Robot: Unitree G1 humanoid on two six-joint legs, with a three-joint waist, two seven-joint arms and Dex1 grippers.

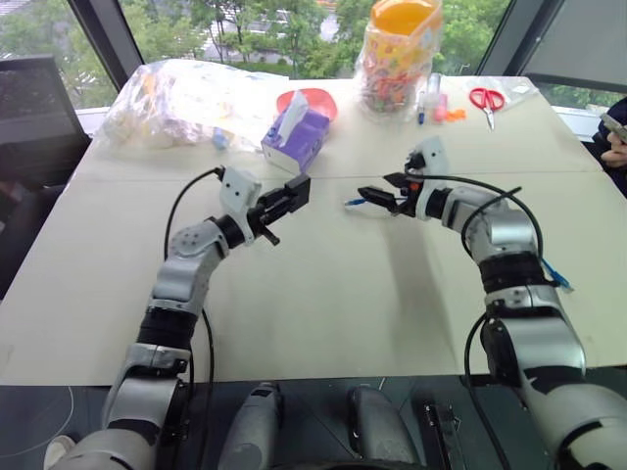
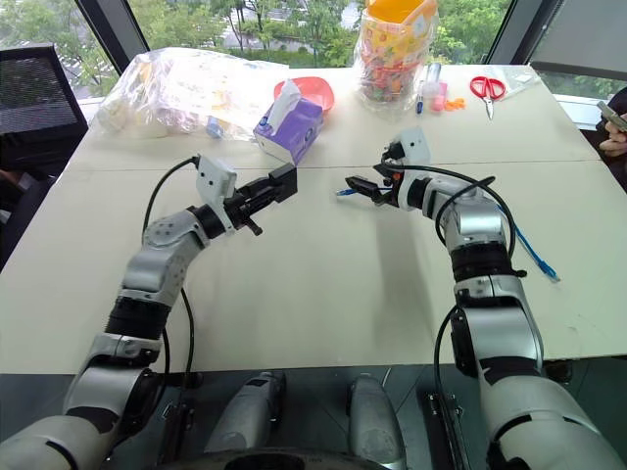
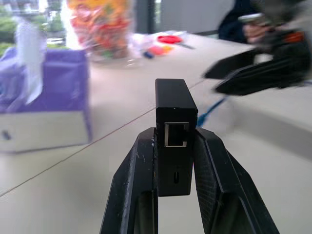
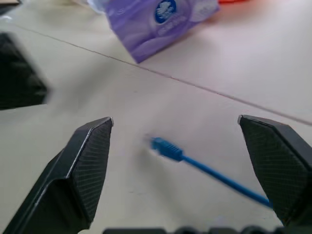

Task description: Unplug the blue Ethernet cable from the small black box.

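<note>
My left gripper [image 3: 175, 146] is shut on the small black box [image 3: 174, 112] and holds it above the table's middle; the box's end socket faces the wrist camera and is empty. In the eye views the box [image 1: 298, 187] sticks out past the fingertips. The blue Ethernet cable [image 4: 195, 163] lies on the table, its plug end [image 1: 354, 203] free and apart from the box. My right gripper [image 4: 175, 122] hovers over that plug with its jaws wide open and nothing between them. The cable runs under my right arm and reappears near the right table edge [image 2: 529, 250].
A purple tissue box [image 1: 297, 137] stands behind the grippers, with a red bowl [image 1: 318, 98] beyond it. A clear plastic bag [image 1: 186, 98], a sweets jar [image 1: 397, 54] and red scissors [image 1: 487, 100] line the far edge. A person's hand [image 1: 615, 132] is at the far right.
</note>
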